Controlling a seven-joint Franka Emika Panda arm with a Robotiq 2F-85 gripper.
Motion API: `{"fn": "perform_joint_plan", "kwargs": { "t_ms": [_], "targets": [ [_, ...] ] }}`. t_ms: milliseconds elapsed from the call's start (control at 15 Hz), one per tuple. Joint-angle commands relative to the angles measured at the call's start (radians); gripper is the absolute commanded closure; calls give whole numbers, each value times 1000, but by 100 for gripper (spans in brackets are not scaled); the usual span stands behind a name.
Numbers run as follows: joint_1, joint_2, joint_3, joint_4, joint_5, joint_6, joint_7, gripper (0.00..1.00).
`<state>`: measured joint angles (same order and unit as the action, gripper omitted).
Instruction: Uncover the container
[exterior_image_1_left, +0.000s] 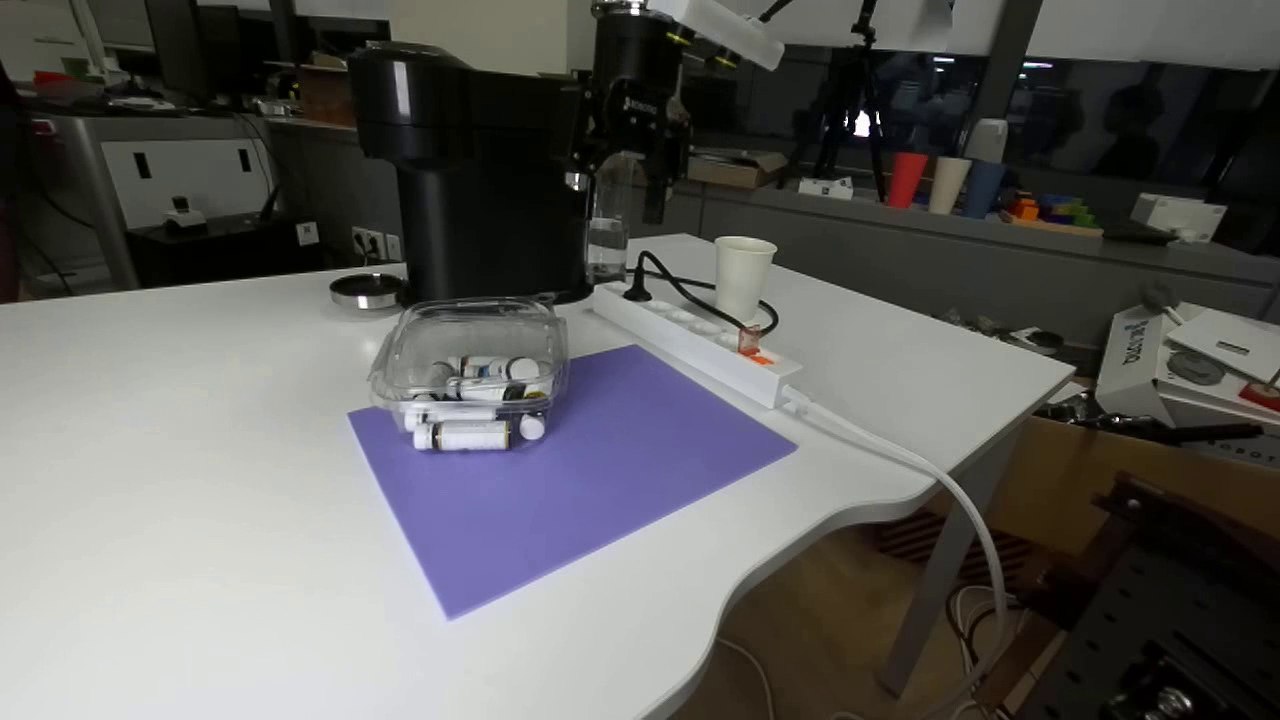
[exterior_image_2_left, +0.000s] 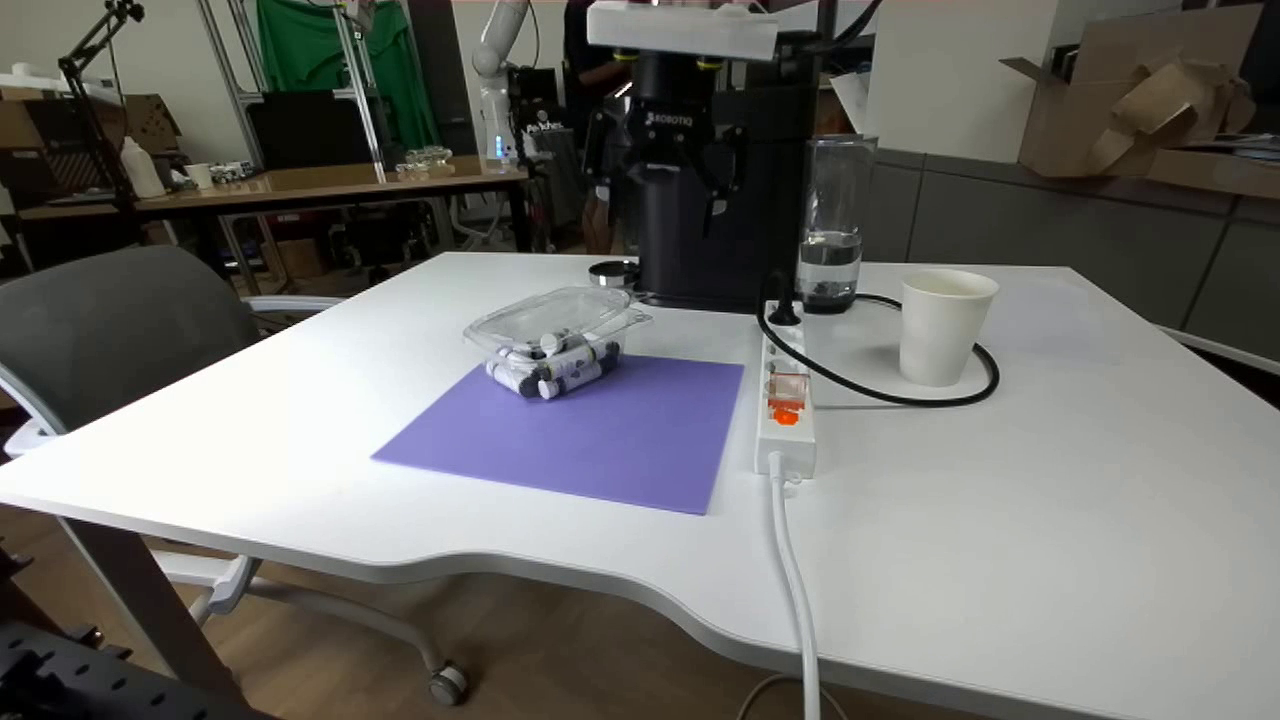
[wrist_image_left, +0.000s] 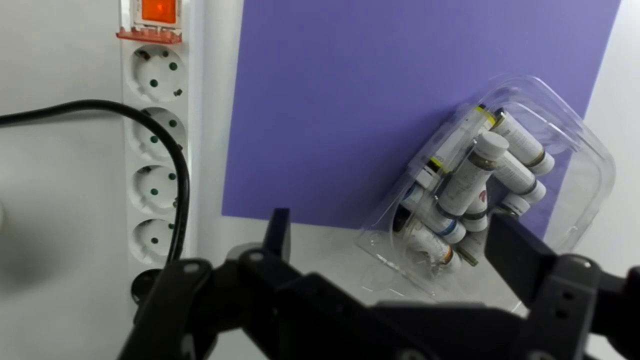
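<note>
The container (exterior_image_1_left: 470, 325) is a low see-through plastic tub with a clear lid over it, on the purple mat's far corner. Several white-labelled small bottles lie inside. It also shows in an exterior view (exterior_image_2_left: 545, 308) and in the wrist view (wrist_image_left: 596, 150). I cannot tell whether the lid is latched. My gripper (wrist_image_left: 392, 220) is open and empty, high above the table, in front of the black machine in an exterior view (exterior_image_2_left: 658, 205) and beside it in an exterior view (exterior_image_1_left: 618, 195). In the wrist view its right finger overlaps the container's edge in the picture without visible contact.
The purple mat (exterior_image_2_left: 590, 440) lies under part of the container. A white power strip (exterior_image_1_left: 690, 335) with a black cable runs beside it. A white paper cup (exterior_image_2_left: 945, 330), the black coffee machine (exterior_image_1_left: 490, 190), its water tank (exterior_image_2_left: 832, 225) and a metal dish (exterior_image_1_left: 367, 290) stand nearby.
</note>
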<state>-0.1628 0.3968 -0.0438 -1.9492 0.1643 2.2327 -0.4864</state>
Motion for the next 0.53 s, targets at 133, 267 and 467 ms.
{"fn": "perform_joint_plan", "kwargs": {
  "t_ms": [133,267,467],
  "targets": [
    [-71,126,87,163,103,-146,-127,0],
    [-79,162,99,205,127,-183,-140,0],
    [-66,145,91,166,115,-154,-120,0]
  ]
}}
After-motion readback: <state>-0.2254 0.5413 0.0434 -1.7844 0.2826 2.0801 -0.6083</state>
